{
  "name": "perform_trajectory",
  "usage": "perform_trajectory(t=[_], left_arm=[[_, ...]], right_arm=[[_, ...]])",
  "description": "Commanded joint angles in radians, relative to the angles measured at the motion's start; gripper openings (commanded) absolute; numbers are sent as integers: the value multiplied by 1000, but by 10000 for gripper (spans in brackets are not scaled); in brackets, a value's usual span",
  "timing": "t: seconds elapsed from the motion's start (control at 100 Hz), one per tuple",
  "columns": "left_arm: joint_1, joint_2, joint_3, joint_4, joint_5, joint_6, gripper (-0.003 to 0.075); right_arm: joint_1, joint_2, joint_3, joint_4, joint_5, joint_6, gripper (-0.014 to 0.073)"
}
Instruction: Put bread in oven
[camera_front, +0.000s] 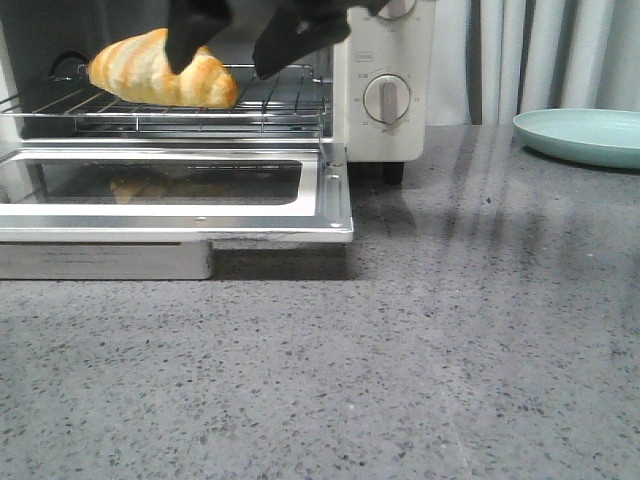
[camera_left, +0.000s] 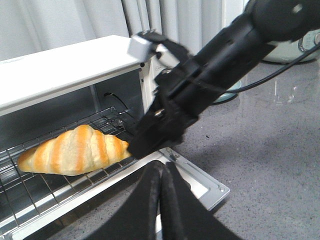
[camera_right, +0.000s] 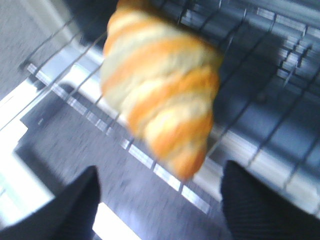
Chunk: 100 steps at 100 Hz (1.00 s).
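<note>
1. The bread (camera_front: 160, 68) is seen lying on the wire rack (camera_front: 270, 105) inside the oven (camera_front: 385, 120), close to the rack's front edge, with the glass door (camera_front: 175, 190) folded down flat over the tabletop (camera_front: 400, 380).
2. The right tool (camera_front: 228, 52) is held wide open with nothing gripped; in the right wrist view its fingers (camera_right: 65, 210) are set apart on either side of the bread's tapered end, and contact with the bread cannot be made out.
3. The left tool (camera_left: 162, 172) is seen with its fingers pressed together on nothing, poised over the open door.
4. The bread could be dragged forward off the rack onto the door if a finger were brushed against it while the right tool is drawn out.
5. The rack wires could be snagged by a lowered fingertip, so that the rack is jolted and the bread rolled.
6. The right arm (camera_left: 235, 55) crosses just above the left tool; a collision could be caused if either is lifted or swung carelessly.
7. The door could be knocked by the left tool, being directly beneath it.
</note>
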Motion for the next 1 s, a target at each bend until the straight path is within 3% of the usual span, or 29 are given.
perform_trajectory(t=[0.0,0.08,0.3,0.48,0.66,0.99], left_arm=[[1,3,-27,-49,-56,-28,-22],[1,-1,-27,-49,-71,-28,-22],[1,-84,-27,-6,-91,-28,-22],[1,-133,0,33,-107,-28,-22],[1,-131,56,25,-148,-28,-21],[1,-131,72,22,-144,-28,-21]], right_arm=[[13,-132,11,10,30,-8,155],[37,-263,88,-23,10,-8,-72],[72,-753,401,-183,-162,-8,-59],[44,-1173,602,-366,-175,19,-59],[-33,-1341,617,-451,108,102,-59],[-47,-1504,617,-500,142,102,-59]])
